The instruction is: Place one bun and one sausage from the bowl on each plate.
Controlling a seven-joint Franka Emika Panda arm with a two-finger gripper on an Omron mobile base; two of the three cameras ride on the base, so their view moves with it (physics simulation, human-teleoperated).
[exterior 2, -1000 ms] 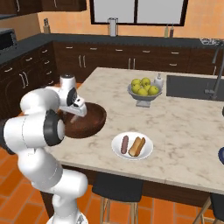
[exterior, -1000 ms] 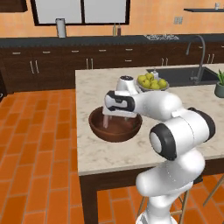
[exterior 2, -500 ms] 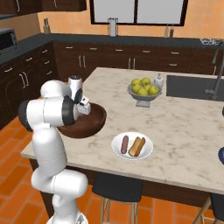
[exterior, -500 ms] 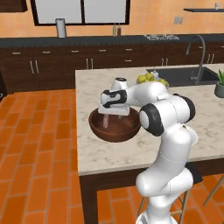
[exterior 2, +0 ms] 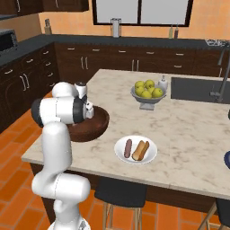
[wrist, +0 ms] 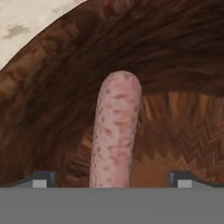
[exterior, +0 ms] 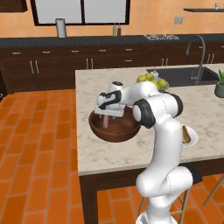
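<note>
Broad marble island counter, pale and veined, under everything. At about 9 o'clock on it in the right base view, a wide dark wooden bowl near the left edge, white arm bent down into it. Toward 12 o'clock from the white plate, a grey pedestal bowl of yellow-green fruit, well apart from the wooden bowl. Near the front edge, a small white plate carrying one sausage and one tan bun side by side (already served). At the far 3 o'clock edge of the right base view, a sliver of the dark plate, contents not visible.

Inside the wooden bowl, in the hand view, a mottled pink sausage rising from 6 toward 12 o'clock over the grained bowl floor. Gripper low in the bowl, fingers spread wide at either side of the sausage and clear of it.
</note>
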